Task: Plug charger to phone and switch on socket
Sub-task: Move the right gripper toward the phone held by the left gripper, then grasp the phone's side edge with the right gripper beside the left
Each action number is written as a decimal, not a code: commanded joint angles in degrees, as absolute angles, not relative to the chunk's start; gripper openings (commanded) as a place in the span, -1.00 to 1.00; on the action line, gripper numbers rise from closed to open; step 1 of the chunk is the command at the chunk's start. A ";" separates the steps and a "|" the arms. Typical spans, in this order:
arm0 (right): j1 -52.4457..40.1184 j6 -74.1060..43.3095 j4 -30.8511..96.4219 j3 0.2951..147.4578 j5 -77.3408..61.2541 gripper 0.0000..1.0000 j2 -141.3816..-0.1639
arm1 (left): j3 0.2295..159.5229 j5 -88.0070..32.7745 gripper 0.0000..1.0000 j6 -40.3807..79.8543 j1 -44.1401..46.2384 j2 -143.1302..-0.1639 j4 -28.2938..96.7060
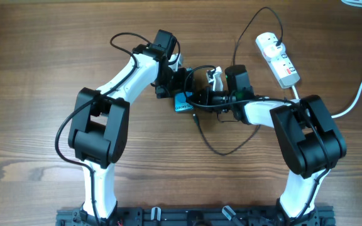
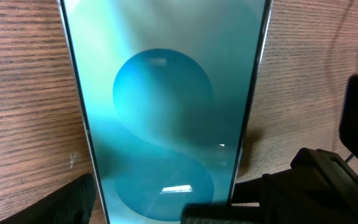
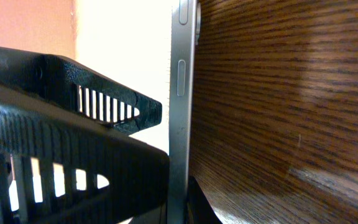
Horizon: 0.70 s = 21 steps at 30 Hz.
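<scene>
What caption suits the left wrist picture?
Slim teal-screened smartphone fills the view over the brown wooden table.

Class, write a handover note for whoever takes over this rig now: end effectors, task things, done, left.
Left end effector: open around the phone, fingers at its long edges.
Right end effector: shut on the same phone, across its faces by the side buttons.
The phone is over the middle of the table.
The charger runs from the socket, far right, looping below the phone.
Done: phone grasped.
Left: no tip seen in the phone, so plug in; then switch on the socket, switch state unreadable.
</scene>
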State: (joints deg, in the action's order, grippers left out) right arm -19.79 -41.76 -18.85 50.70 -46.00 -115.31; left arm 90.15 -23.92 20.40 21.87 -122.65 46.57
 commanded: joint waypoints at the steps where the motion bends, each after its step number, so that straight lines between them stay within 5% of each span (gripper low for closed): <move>1: -19.62 -42.19 -19.55 50.94 -48.07 -0.91 -115.94 | 89.95 -22.24 0.81 19.90 21.98 -120.75 46.50; 7: -16.80 -42.74 -23.24 50.94 -58.54 -0.91 -115.94 | 90.00 -29.54 0.85 19.07 18.41 -120.05 46.41; 14: -14.17 -47.05 -27.49 50.94 -65.80 -0.91 -115.94 | 90.00 -60.31 0.77 7.31 8.80 -118.91 44.66; 21: -14.22 -64.55 -53.71 50.94 -79.83 -0.91 -115.94 | 90.00 -73.10 0.67 1.65 6.74 -118.91 43.86</move>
